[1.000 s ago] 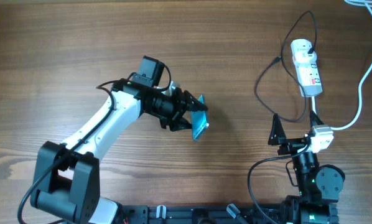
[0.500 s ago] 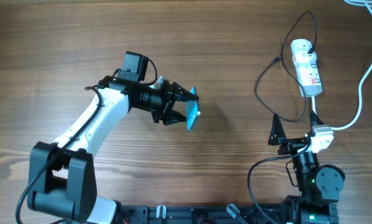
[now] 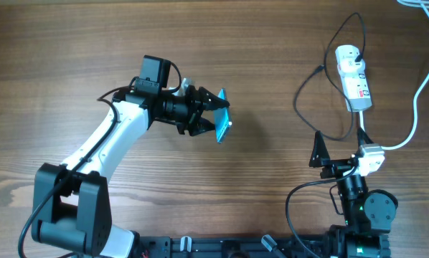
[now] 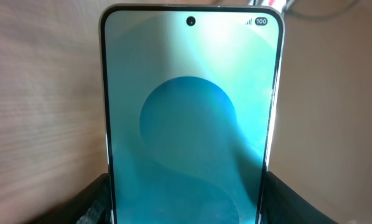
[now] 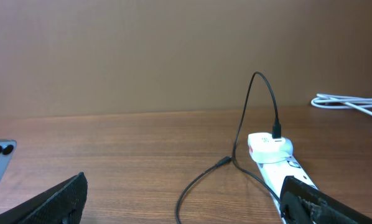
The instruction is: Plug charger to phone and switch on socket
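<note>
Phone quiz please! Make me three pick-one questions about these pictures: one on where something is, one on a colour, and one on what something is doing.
1. Where is the phone?
A. lying beside the socket
B. held in the left gripper
C. held in the right gripper

2. What colour is the cable of the charger?
A. red
B. white
C. black

3. How is the right gripper?
A. open and empty
B. shut on the charger
C. shut on the phone

Answers:
1 B: the overhead view shows the phone standing on edge between the left gripper's fingers.
2 C: the charger is a thin black line looping away from the white socket.
3 A: the right wrist view shows its fingers wide apart with nothing gripped between them.
</note>
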### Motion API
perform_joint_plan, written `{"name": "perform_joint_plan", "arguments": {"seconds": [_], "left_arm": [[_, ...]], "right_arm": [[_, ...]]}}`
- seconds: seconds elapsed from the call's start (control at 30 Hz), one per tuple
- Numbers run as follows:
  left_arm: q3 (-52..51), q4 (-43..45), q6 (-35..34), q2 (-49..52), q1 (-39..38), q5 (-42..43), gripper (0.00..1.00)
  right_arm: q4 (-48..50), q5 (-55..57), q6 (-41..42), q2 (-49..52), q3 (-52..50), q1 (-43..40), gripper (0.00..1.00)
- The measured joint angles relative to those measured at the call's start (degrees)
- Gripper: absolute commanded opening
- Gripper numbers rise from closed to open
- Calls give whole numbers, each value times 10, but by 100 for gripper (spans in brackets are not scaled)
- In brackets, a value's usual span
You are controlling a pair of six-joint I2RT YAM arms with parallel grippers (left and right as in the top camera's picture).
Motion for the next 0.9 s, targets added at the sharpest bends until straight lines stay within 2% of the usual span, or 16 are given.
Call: {"name": "perform_joint_plan", "arguments": {"seconds": [0.1, 0.13, 0.3, 0.43, 0.47, 0.6, 0.73, 0.9], "left_arm": [[0, 16, -1, 0, 0, -65, 41], [0, 17, -1, 0, 0, -85, 40], [0, 36, -1, 0, 2, -172, 40], [0, 49, -3, 0, 11, -187, 40], [0, 49, -3, 0, 13, -189, 40], [0, 49, -3, 0, 16, -194, 40], [0, 59, -16, 0, 16, -197, 40], [0, 72, -36, 0, 16, -198, 40]], "right_arm": [[0, -9, 23, 0, 0, 0, 100], [0, -22, 63, 0, 0, 0, 100], [8, -157, 404, 0, -1, 0, 100], [10, -206, 542, 0, -2, 0, 99], [17, -210, 556, 0, -3, 0, 99], [70, -242, 533, 2, -4, 0, 99], [23, -253, 457, 74, 21, 0, 99], [17, -257, 355, 278, 117, 13, 99]]}}
